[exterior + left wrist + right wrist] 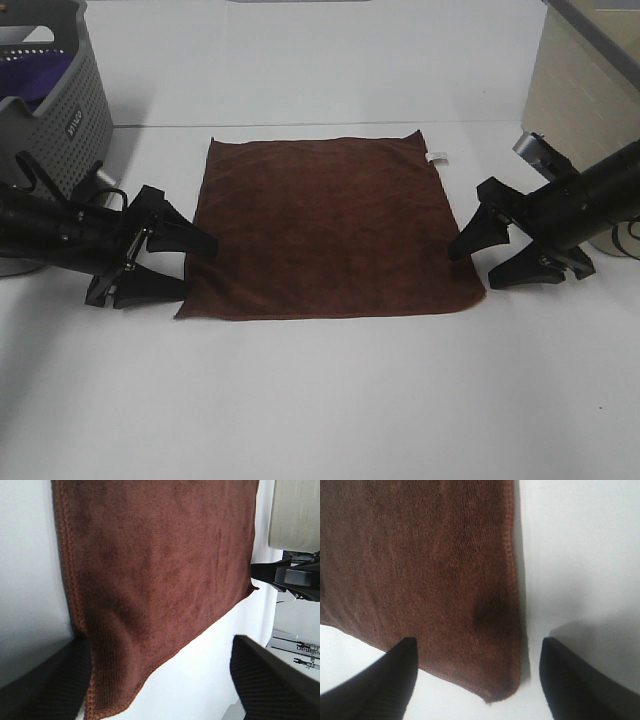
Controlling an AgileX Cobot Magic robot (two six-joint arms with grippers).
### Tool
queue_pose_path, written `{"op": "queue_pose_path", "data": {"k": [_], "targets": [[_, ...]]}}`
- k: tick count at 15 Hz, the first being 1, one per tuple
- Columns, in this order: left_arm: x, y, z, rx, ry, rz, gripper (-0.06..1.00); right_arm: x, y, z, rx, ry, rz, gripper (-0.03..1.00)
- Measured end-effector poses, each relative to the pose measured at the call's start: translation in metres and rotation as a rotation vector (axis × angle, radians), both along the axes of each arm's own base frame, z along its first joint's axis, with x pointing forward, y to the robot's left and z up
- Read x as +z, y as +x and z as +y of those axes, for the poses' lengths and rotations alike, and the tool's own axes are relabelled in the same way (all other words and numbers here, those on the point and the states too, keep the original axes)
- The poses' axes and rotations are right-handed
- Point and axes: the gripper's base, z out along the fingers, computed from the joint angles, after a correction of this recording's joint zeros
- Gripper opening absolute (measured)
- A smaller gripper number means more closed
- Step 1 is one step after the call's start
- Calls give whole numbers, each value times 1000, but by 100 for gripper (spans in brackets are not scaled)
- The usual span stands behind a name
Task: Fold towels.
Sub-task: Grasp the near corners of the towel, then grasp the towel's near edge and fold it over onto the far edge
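Observation:
A dark reddish-brown towel (328, 227) lies flat and unfolded on the white table, its small white tag (437, 156) at the far right corner. My left gripper (188, 264) is open at the towel's near left corner; the left wrist view shows the towel (160, 570) between its fingers (50, 685). My right gripper (478, 262) is open at the near right corner; the right wrist view shows that corner (495, 690) between its fingers (385, 680). Neither gripper holds anything.
A grey laundry basket (75, 110) with a purple cloth (40, 75) inside stands at the far left. A beige box (575, 85) stands at the far right. White table (320, 400) lies in front of the towel.

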Motion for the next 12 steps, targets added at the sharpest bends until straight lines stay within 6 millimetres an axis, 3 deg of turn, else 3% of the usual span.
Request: {"op": "queue_pose_path", "data": {"k": [4, 6, 8, 9, 10, 12], "targets": [[-1, -1, -9, -19, 14, -3, 69, -1, -3, 32, 92, -7, -4, 65], [-2, -2, -14, -27, 29, -6, 64, -3, -3, 34, 101, -23, -11, 55], [-4, -1, -13, -23, 59, -8, 47, -6, -3, 33, 107, -44, -12, 33], [-5, -1, -12, -20, 73, -10, 27, -8, -4, 32, 107, -53, -7, 15], [-6, -1, -11, -15, 82, -12, 13, -8, -4, 32, 104, -56, -3, 7], [-6, 0, -11, -13, 87, -15, 3, -8, -4, 32, 100, -55, 2, 2]]}}
